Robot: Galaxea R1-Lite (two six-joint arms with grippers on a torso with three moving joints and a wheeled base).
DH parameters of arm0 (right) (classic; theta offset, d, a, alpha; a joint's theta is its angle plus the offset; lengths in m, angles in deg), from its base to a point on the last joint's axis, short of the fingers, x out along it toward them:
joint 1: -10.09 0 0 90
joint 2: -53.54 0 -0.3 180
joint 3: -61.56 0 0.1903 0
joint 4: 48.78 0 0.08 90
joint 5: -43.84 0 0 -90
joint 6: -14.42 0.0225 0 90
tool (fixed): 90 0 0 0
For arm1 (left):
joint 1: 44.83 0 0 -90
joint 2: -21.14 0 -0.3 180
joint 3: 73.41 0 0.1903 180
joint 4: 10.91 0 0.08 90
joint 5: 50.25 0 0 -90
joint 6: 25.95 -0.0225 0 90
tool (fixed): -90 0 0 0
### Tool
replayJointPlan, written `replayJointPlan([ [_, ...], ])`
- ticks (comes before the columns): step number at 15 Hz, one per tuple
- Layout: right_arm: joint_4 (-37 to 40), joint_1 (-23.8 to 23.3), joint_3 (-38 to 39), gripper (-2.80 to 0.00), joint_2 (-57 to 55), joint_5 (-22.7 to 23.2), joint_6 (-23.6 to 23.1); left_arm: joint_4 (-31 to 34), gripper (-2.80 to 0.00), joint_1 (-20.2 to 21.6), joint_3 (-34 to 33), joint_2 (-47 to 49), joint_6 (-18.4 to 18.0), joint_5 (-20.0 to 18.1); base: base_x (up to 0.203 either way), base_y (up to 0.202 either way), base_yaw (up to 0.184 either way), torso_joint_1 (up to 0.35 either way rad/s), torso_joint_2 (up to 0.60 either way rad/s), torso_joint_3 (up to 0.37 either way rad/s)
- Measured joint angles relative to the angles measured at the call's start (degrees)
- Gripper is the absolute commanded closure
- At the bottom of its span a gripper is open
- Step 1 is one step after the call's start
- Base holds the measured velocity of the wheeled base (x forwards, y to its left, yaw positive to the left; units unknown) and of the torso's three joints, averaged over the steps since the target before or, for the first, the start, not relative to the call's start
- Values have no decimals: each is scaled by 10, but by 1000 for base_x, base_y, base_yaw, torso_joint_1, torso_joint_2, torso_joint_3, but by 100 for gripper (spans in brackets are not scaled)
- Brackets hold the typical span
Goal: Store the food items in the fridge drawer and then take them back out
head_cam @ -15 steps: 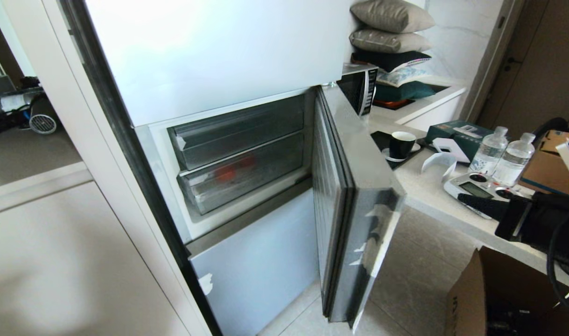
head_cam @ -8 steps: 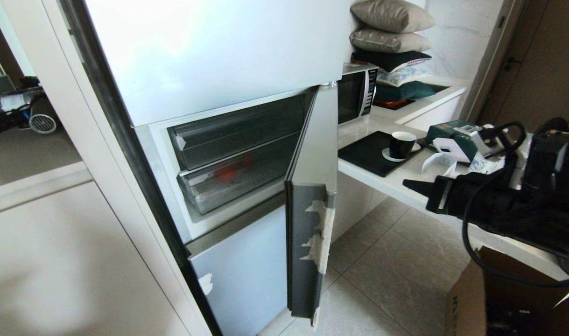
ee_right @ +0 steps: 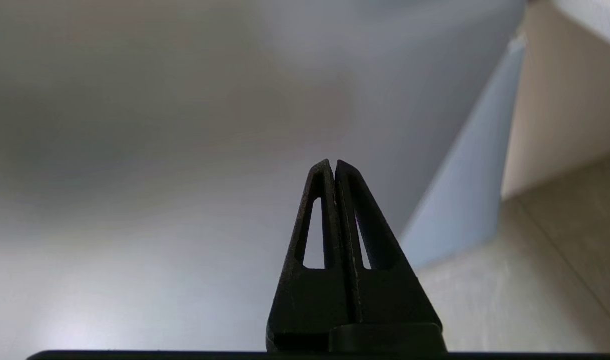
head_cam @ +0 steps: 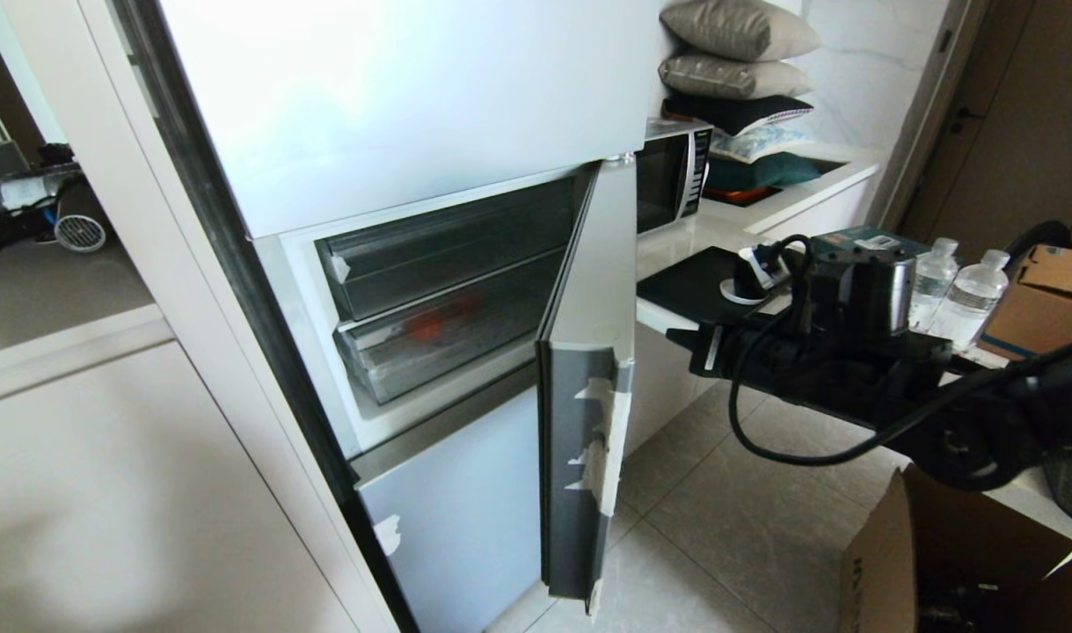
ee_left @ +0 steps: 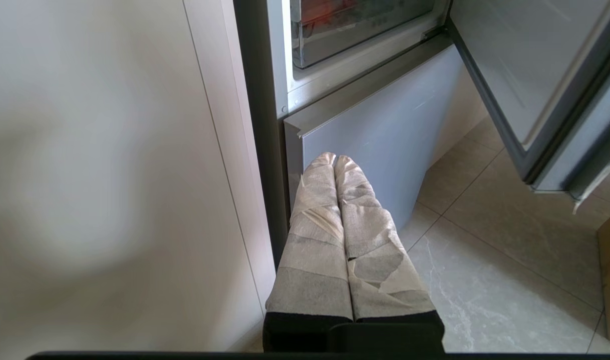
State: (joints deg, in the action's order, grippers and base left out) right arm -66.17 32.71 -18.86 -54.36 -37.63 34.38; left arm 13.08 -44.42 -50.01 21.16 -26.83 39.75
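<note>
In the head view the right gripper (head_cam: pixel 676 338) is reaching in from the right, with its black fingers pressed together and holding nothing. Its tip is pointing toward the outer face of the half-open fridge door (head_cam: pixel 586 369) and is standing near it, but I cannot tell if it is touching. A black cable (head_cam: pixel 769 444) is hanging in a loop under the arm.

The right wrist view is showing what the head view cannot: the two black fingertips (ee_right: pixel 319 200) are meeting with no gap between them, and a plain grey surface is filling almost everything in front of them.

The fridge drawer (head_cam: pixel 452 338) is sitting pushed in, in the middle section, under the shallower clear tray (head_cam: pixel 448 251) and above the lowest glossy panel (head_cam: pixel 465 501). Behind its clear front the food items (head_cam: pixel 434 323) are showing only as an orange-red blur, so I cannot tell the two fruits apart.

The left gripper (ee_left: pixel 335 159) is not appearing in the head view. Its own wrist view is showing tape-wrapped fingers lying tight against each other, empty, low and close to the lowest panel, with the tiled floor (ee_left: pixel 490 260) to the right. The same view is catching a bit of red inside the drawer at its far edge.

Far right in the head view a counter (head_cam: pixel 676 237) is carrying a microwave (head_cam: pixel 672 176), two water bottles (head_cam: pixel 953 286) and a cardboard box (head_cam: pixel 1046 303).
</note>
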Motion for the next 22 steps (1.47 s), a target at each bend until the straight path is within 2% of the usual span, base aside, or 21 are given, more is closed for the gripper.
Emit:
replayJointPlan([
  [2, -32, 0, -38, 0, -47, 12, -5, 0, 0, 0, 0, 0, 0, 0, 0, 0, 0, 0, 0, 0],
  [6, -71, 1, -90, 0, -110, 138, -10, 0, 0, 0, 0, 0, 0, 0, 0, 0, 0, 0, 0, 0],
  [8, -81, 5, -126, 0, -136, 172, -10, 0, 0, 0, 0, 0, 0, 0, 0, 0, 0, 0, 0, 0],
  [11, -83, 20, -239, 0, -199, 185, -10, 0, 0, 0, 0, 0, 0, 0, 0, 0, 0, 0, 0, 0],
  [16, -72, 56, -510, 0, -363, 170, -9, 0, 0, 0, 0, 0, 0, 0, 0, 0, 0, 0, 0, 0],
  [19, -77, 79, -550, 0, -429, 213, -6, 0, 0, 0, 0, 0, 0, 0, 0, 0, 0, 0, 0, 0],
  [22, -106, 80, -553, 0, -447, 213, -4, 0, 0, 0, 0, 0, 0, 0, 0, 0, 0, 0, 0, 0],
])
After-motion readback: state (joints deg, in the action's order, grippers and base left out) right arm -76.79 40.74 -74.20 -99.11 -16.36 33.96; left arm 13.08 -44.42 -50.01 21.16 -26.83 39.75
